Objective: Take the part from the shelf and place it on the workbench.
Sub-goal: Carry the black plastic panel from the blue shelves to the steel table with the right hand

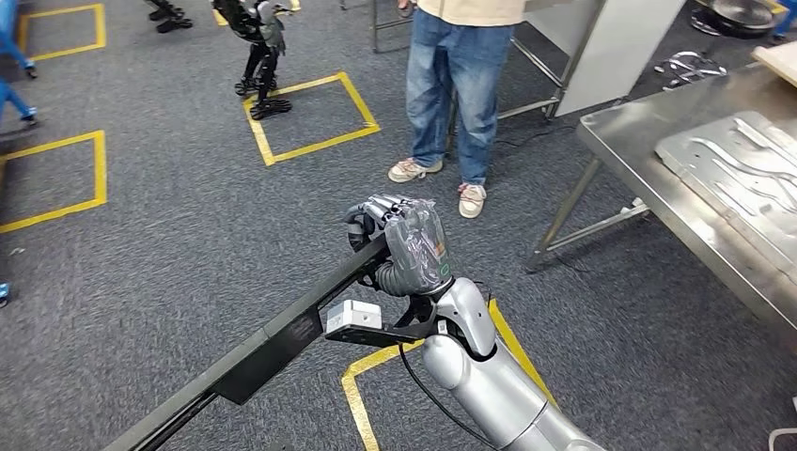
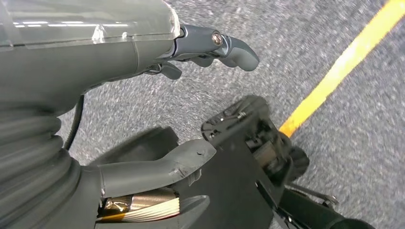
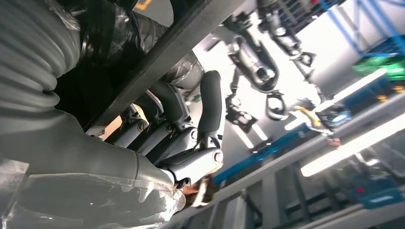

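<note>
The part is a long black bar (image 1: 282, 331) that runs from the lower left of the head view up to my right hand (image 1: 406, 246). That hand grips the bar's upper end and holds it in the air above the carpet. In the right wrist view the same bar (image 3: 162, 57) crosses the picture, and my right hand (image 3: 186, 143) has its dark fingers (image 3: 211, 102) curled around it. The steel workbench (image 1: 648, 132) stands ahead to the right, apart from the bar. My left hand (image 2: 95, 47) hangs over the floor, its fingers (image 2: 229, 45) and thumb spread with nothing in them.
A pressed metal sheet (image 1: 742, 169) lies on the workbench. A person in jeans (image 1: 461, 75) stands just ahead, left of the bench and farther off than its near leg (image 1: 564, 211). Another robot's legs (image 1: 258, 66) stand by a yellow floor square (image 1: 315, 113). Grey carpet with yellow tape lies to the left.
</note>
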`<state>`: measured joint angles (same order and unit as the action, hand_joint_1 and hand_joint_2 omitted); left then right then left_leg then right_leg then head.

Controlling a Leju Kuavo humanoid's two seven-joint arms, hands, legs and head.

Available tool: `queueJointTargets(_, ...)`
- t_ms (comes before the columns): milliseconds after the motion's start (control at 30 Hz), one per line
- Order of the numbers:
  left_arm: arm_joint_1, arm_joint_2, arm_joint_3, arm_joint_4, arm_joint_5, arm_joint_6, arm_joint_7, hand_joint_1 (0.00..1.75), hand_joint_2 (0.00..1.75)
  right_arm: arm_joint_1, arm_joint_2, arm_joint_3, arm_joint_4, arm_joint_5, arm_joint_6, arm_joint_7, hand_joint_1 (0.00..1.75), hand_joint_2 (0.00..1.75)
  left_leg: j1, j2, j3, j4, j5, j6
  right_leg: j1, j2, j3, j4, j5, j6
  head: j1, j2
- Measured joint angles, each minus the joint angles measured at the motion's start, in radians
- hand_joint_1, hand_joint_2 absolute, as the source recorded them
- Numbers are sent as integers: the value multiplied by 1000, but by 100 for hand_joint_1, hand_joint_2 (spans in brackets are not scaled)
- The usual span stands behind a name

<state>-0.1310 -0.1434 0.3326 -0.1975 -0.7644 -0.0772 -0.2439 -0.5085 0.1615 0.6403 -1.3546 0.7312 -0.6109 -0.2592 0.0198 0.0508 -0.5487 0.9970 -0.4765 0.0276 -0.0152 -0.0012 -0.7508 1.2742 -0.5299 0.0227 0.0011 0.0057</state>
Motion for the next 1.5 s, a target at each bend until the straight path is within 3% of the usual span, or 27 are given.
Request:
queueJointTargets(33, -1, -1, 0, 0, -2, 0, 0, 0, 175, -1, 0, 0, 0, 1, 2, 0, 175, 175, 0, 12, 1, 3, -3, -2, 0, -12, 29, -51, 30, -1, 0, 0)
queueJointTargets(100, -3, -2, 0, 0, -5, -1, 0, 0, 175, -4, 0, 0, 0, 4, 2, 1, 175, 175, -4, 32, 1, 12, -13, -12, 8, -60, 92, -171, 70, -8, 0, 0)
queueJointTargets(167, -3, -2, 0, 0, -7, -2, 0, 0, 175, -8, 1, 0, 0, 5, 2, 1, 175, 175, -11, 52, 1, 19, -20, -23, 16, -84, 114, -221, 73, -21, -1, 0)
queueJointTargets(233, -5, -2, 0, 0, -7, -2, 0, 0, 175, -9, 1, 0, 0, 6, 2, 3, 175, 175, -13, 70, 5, 19, -25, -32, 16, -60, 112, -223, 75, -34, -1, 0)
queueJointTargets(267, -6, -2, 0, 0, -7, -3, -1, 0, 175, -9, 1, 0, 0, 7, 2, 4, 175, 175, -11, 59, 5, 24, -34, -37, 15, -48, 112, -226, 77, -40, -1, 0)
queueJointTargets(300, -8, -3, 0, 0, -7, -3, -3, 0, 175, -10, 1, 0, 0, 9, 2, 6, 175, 175, -8, 38, -1, 43, -51, -41, 12, -36, 112, -229, 80, -46, -1, 0)
queueJointTargets(367, -9, -3, 1, 0, -7, -6, -5, 0, 175, -13, 2, 0, 0, 11, 4, 7, 175, 175, -4, -16, -41, 136, -109, -46, 10, -11, 112, -232, 83, -54, -1, 0)
queueJointTargets(433, -6, -3, 2, 0, -7, -9, -5, 0, 175, -13, 3, 0, 1, 11, 5, 8, 175, 175, -4, -36, -97, 253, -156, -46, 12, 16, 111, -231, 85, -58, -1, 0)
queueJointTargets(467, -5, -3, 2, 0, -8, -10, -5, 0, 175, -12, 2, 0, 2, 12, 6, 8, 175, 175, -4, -40, -112, 280, -154, -45, 13, 31, 111, -230, 85, -59, -1, 0)
queueJointTargets(500, -4, -3, 2, 0, -9, -11, -5, 0, 175, -12, 2, 0, 3, 12, 6, 9, 175, 175, -4, -42, -112, 272, -133, -42, 14, 46, 112, -228, 85, -59, -1, 0)
queueJointTargets(533, -4, -3, 2, 0, -9, -12, -5, 0, 175, -12, 2, 0, 3, 12, 6, 9, 175, 175, -4, -47, -96, 229, -97, -38, 14, 61, 112, -227, 85, -59, -1, 0)
queueJointTargets(600, -5, -2, 3, 0, -10, -12, -5, 0, 175, -13, 2, 0, 2, 14, 6, 9, 175, 175, -4, -83, -49, 111, -32, -26, 14, 87, 112, -224, 86, -57, -1, 0)
queueJointTargets(667, -6, -1, 4, 0, -10, -12, -5, 0, 175, -13, 3, 0, 1, 15, 5, 9, 175, 175, -5, -115, -20, 42, -15, -18, 11, 108, 104, -223, 90, -49, -1, 0)
queueJointTargets(733, -8, 0, 6, 0, -10, -11, -5, 0, 175, -13, 2, 0, 0, 15, 5, 9, 175, 175, -7, -107, -12, 26, -16, -13, 8, 129, 98, -227, 99, -34, -1, 0)
queueJointTargets(767, -9, 0, 6, 0, -11, -10, -5, 0, 175, -12, 2, 0, -1, 15, 5, 10, 175, 175, -6, -96, -10, 20, -11, -9, 8, 129, 96, -228, 99, -28, -1, 0)
queueJointTargets(833, -12, -2, 6, 0, -13, -8, -5, 0, 175, -13, -1, 0, -4, 15, 3, 10, 175, 175, -1, -72, -3, 3, -1, 2, 11, 90, 76, -188, 71, -17, 2, 0)
queueJointTargets(900, -13, -4, 6, 0, -16, -4, -3, 0, 175, -12, -2, -1, -6, 15, 3, 9, 175, 175, -1, -48, -1, -2, 2, 9, 9, 33, 26, -81, 11, -9, 6, 0)
queueJointTargets(933, -12, -4, 6, 0, -18, -2, -2, 0, 175, -11, -3, -1, -7, 15, 2, 9, 175, 175, -2, -34, -1, -1, 2, 11, 6, 19, -2, -23, -12, -5, 6, 0)
queueJointTargets(1000, -10, -4, 7, 0, -21, 1, 1, 0, 175, -7, -5, -1, -7, 15, 2, 9, 175, 175, -2, -8, -1, 1, -2, 9, 0, 5, -20, 17, -12, 1, 6, 0)
queueJointTargets(1033, -10, -4, 7, 0, -22, 1, 1, 0, 175, -6, -6, -1, -7, 15, 2, 10, 175, 175, -2, 4, 0, 3, -4, 7, -3, -1, -2, -15, 12, 2, 6, 0)
queueJointTargets(1100, -13, -5, 7, 0, -23, 1, 1, 0, 175, -7, -7, -1, -8, 16, 2, 10, 175, 175, -3, 25, 1, 10, -14, -2, -1, -38, 69, -142, 66, 0, 6, 0)
queueJointTargets(1167, -13, -5, 7, 0, -26, 2, 1, 0, 175, -8, -6, -1, -10, 17, 2, 10, 175, 175, -7, 42, 2, 19, -23, -14, 7, -65, 110, -221, 82, -10, 5, 0)
queueJointTargets(1267, -14, -5, 7, 0, -31, 4, 2, 0, 175, -8, -6, -1, -11, 19, 2, 10, 175, 175, -8, 65, 7, 20, -32, -30, 12, -41, 108, -228, 79, -26, 5, 0)
queueJointTargets(1333, -17, -6, 7, 0, -33, 2, 1, 0, 175, -10, -6, -1, -11, 20, 2, 10, 175, 175, -4, 35, 0, 47, -59, -38, 8, -19, 111, -234, 83, -37, 5, 0)
queueJointTargets(1400, -17, -6, 6, 0, -34, 0, 1, 0, 175, -11, -5, -1, -11, 21, 3, 10, 175, 175, -1, -18, -43, 148, -118, -41, 6, 3, 113, -237, 85, -44, 5, 0)
queueJointTargets(1467, -14, -6, 6, 0, -35, -2, 1, 0, 175, -11, -4, -1, -11, 21, 3, 10, 175, 175, -1, -38, -102, 267, -161, -40, 8, 29, 113, -236, 86, -48, 5, 0)
queueJointTargets(1500, -12, -6, 6, 0, -36, -2, 2, 0, 175, -10, -4, -1, -10, 22, 3, 10, 175, 175, -1, -41, -117, 289, -156, -39, 9, 44, 113, -234, 86, -48, 5, 0)
